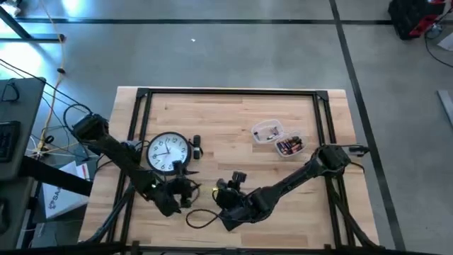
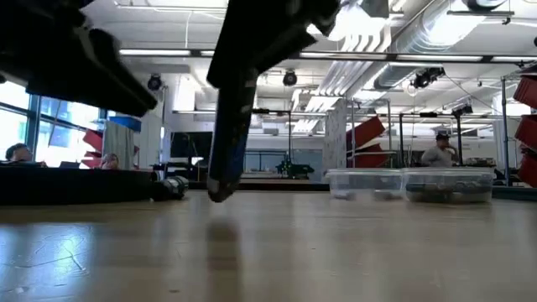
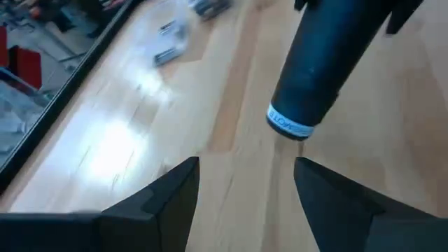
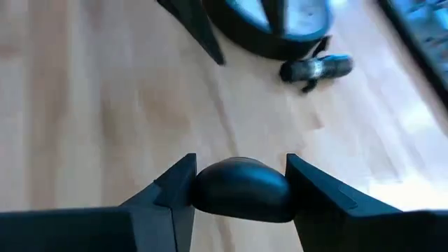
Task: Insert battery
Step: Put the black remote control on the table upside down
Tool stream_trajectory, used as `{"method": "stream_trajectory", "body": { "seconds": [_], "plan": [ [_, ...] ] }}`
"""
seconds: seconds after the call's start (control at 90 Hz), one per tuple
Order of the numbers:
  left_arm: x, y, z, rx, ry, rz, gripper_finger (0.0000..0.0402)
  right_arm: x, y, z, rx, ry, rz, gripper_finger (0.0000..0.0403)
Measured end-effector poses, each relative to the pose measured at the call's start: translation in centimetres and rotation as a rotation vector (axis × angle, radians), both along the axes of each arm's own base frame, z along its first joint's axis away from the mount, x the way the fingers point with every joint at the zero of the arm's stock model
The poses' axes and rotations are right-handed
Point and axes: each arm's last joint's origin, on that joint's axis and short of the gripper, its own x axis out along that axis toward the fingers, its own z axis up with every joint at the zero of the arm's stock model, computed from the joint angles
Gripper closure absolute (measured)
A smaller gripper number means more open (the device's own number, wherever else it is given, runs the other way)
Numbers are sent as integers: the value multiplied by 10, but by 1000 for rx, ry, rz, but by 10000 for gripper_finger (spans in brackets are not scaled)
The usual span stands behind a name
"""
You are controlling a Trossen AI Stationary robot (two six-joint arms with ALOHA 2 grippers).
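Near the front edge of the desk (image 1: 233, 113), the right gripper (image 4: 240, 183) has its fingers (image 4: 175, 189) closed on a rounded dark object (image 4: 241, 187), which fills the gap between them; what the object is cannot be told. In the high view this gripper (image 1: 228, 190) sits low on the desk, its arm stretching back and to the right toward the desk's right rail. A loop of dark cable (image 1: 202, 217) lies just in front of it.

Beside it, the left gripper (image 3: 246, 175) hangs over bare wood with its fingers (image 3: 171, 192) spread apart and nothing between them. Its arm runs in from the left rail, and the gripper (image 1: 185, 190) points across toward the right one; the dark object in the right gripper (image 3: 322, 63) shows close ahead of it.

Just behind the left gripper lies the clock (image 1: 168, 152), face up. A small dark cylinder (image 1: 197, 146) lies just beside its right edge.

Farther back and to the right are two clear tubs, touching. The nearer tub (image 1: 289, 146) holds a heap of batteries. The rear tub (image 1: 266, 132) holds only a few small items, too small to identify.
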Motion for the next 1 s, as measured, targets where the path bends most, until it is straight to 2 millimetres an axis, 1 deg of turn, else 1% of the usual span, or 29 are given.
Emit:
{"method": "stream_trajectory", "body": {
  "seconds": [0.1,0.2,0.3,0.4,0.489,0.622,0.733,0.856,1.0],
  "plan": [
    [-16,10,-5,-38,-71,30,191,-4,-5,-13,-47,-92,-121,249],
    [-27,17,-7,-70,-146,22,191,-11,-11,-26,-84,-160,-212,249],
    [-32,23,-12,-78,-184,5,191,-17,-16,-45,-89,-251,-284,249],
    [-31,25,-11,-89,-224,-5,191,-23,-21,-62,-59,-317,-328,249],
    [-30,27,-12,-80,-215,-17,191,-27,-26,-75,-29,-356,-356,249],
    [-28,29,-13,-79,-216,-7,191,-34,-31,-88,6,-362,-381,249],
    [-26,30,-12,-86,-213,-8,191,-39,-34,-95,57,-324,-385,249],
    [-25,31,-13,-112,-203,-26,191,-40,-34,-99,117,-283,-376,247],
    [-19,31,-10,-184,-208,-81,191,-39,-35,-102,214,-192,-351,232]
  ]
}}
